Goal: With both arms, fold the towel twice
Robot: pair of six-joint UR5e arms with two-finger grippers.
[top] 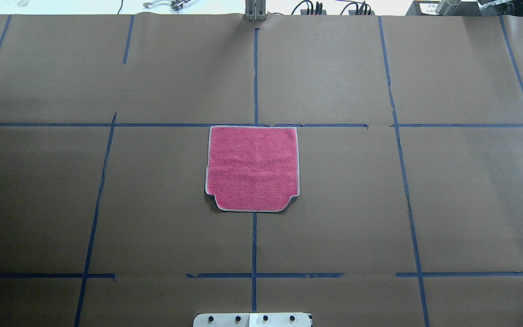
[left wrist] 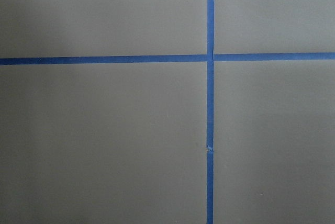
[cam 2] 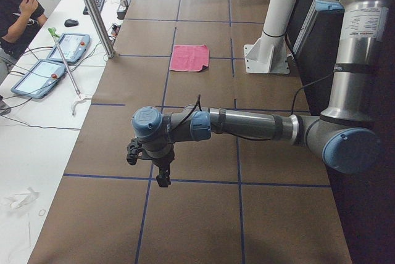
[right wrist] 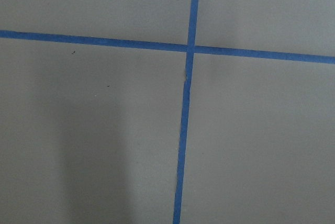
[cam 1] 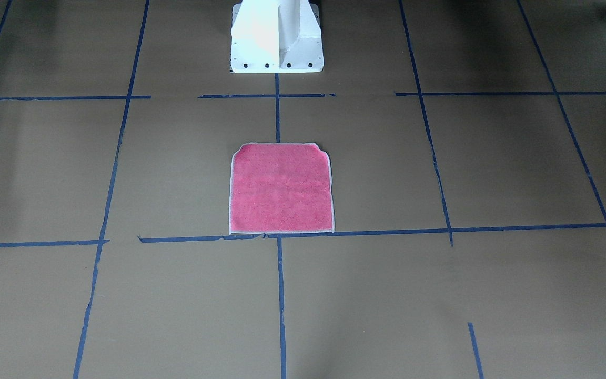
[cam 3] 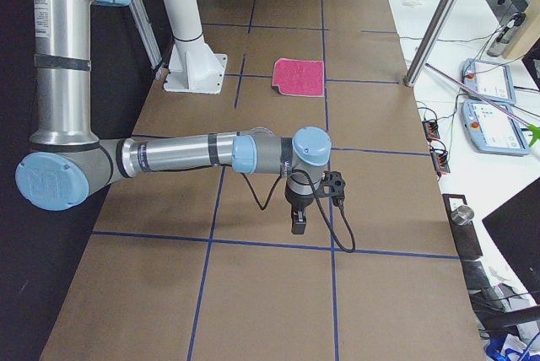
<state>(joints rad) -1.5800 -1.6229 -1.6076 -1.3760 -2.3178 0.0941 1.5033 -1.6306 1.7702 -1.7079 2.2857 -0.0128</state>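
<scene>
The towel [top: 252,169] lies flat, pink face up, in the middle of the table, its two corners nearest the robot tucked under. It also shows in the front view [cam 1: 281,188], the left side view [cam 2: 189,57] and the right side view [cam 3: 300,76]. My left arm [cam 2: 247,125] reaches out over the table's left end; its gripper [cam 2: 163,181] points down, far from the towel. My right arm [cam 3: 186,155] reaches over the right end; its gripper [cam 3: 299,224] also points down, far from the towel. I cannot tell whether either gripper is open or shut. Both wrist views show only paper and tape.
Brown paper with blue tape lines [top: 254,245] covers the table. The white pedestal base [cam 1: 276,37] stands at the robot's side. A person [cam 2: 15,5], tablets [cam 2: 37,78] and metal posts [cam 2: 92,11] are beyond the far edge.
</scene>
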